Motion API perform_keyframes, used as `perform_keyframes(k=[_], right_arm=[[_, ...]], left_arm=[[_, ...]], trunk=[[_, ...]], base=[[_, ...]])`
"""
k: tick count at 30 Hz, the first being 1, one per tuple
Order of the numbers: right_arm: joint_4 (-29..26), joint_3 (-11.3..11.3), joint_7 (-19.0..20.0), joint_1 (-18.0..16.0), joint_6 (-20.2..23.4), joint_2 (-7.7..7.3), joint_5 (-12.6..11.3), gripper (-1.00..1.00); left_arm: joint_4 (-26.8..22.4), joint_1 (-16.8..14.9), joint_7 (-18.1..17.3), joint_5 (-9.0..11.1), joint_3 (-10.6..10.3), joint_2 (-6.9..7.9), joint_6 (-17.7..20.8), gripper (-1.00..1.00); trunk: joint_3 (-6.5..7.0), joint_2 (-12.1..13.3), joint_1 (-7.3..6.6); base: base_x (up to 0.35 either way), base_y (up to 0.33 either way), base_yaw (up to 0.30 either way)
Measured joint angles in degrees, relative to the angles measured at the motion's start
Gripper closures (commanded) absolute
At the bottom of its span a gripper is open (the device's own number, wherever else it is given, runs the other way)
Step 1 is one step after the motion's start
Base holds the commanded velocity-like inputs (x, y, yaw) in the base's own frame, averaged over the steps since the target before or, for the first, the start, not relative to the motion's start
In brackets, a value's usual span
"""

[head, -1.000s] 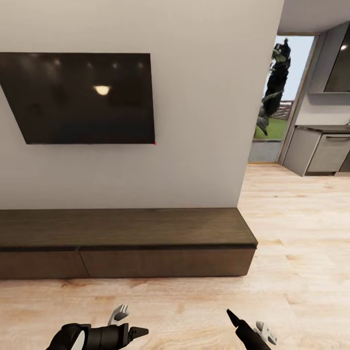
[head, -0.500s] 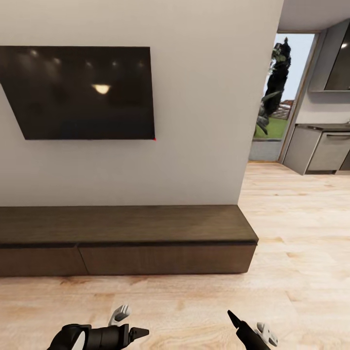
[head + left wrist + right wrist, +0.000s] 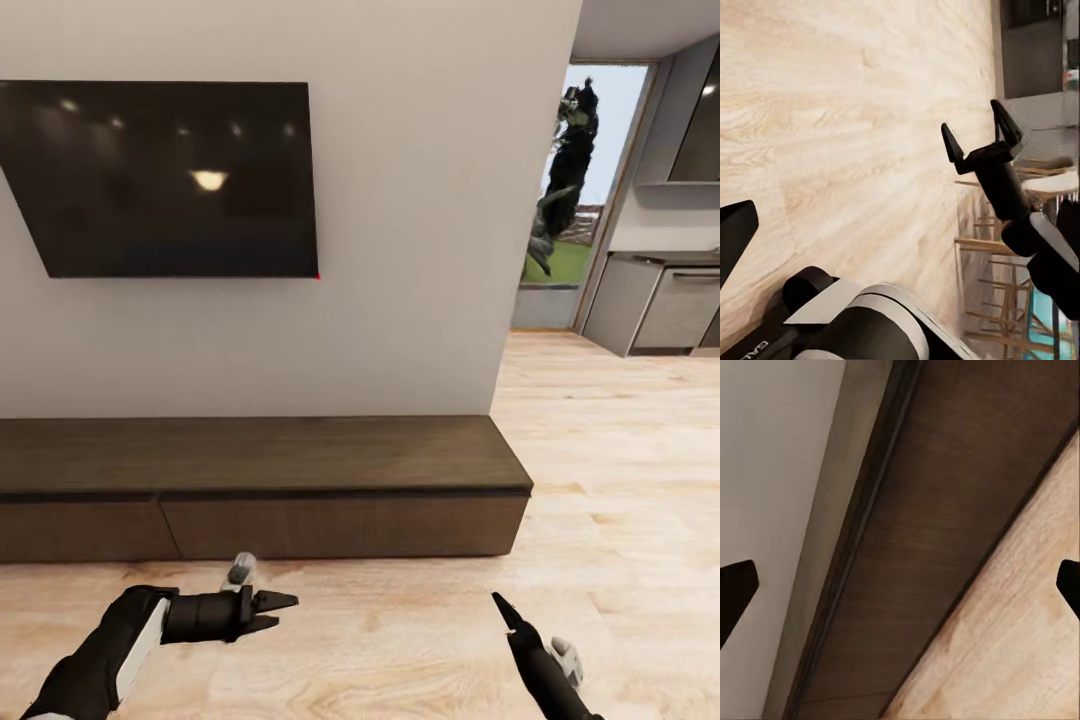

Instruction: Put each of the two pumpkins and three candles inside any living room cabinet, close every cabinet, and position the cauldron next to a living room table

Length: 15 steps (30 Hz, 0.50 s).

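Pale wood floor [image 3: 832, 112] runs under the camera, its planks streaked with light grain. The right gripper [image 3: 982, 142] hangs over it on a black arm, its two dark pointed fingers [image 3: 951, 144] spread wide apart with nothing between them. Beyond it stand wooden chairs [image 3: 994, 247] and a pale tabletop [image 3: 1057, 182], with a dark wall panel [image 3: 1035, 45] farther off.

Dark-brown cabinet [image 3: 262, 485] against wall, drawers shut

Dark-brown cabinet [image 3: 300, 480]; pale wood-grain floor [image 3: 620, 480]
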Motion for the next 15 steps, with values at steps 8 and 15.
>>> perform_keyframes(k=[8,15], right_arm=[[-0.8,0.2,6.2,-0.8,-0.5,-0.16,-4.2,-1.0],[1.1,0.1,6.9,-4.2,-0.8,-0.22,-5.4,-1.0]], left_arm=[[0.8,-1.5,-9.1,0.0,0.1,0.55,0.2,-1.0],[0.8,-1.5,-11.2,-0.2,0.1,0.24,0.2,-1.0]], trunk=[[-1.44,-3.2,1.76],[-2.7,-6.0,3.3]], base=[[0.0,0.0,0.0],[0.0,0.0,0.0]])
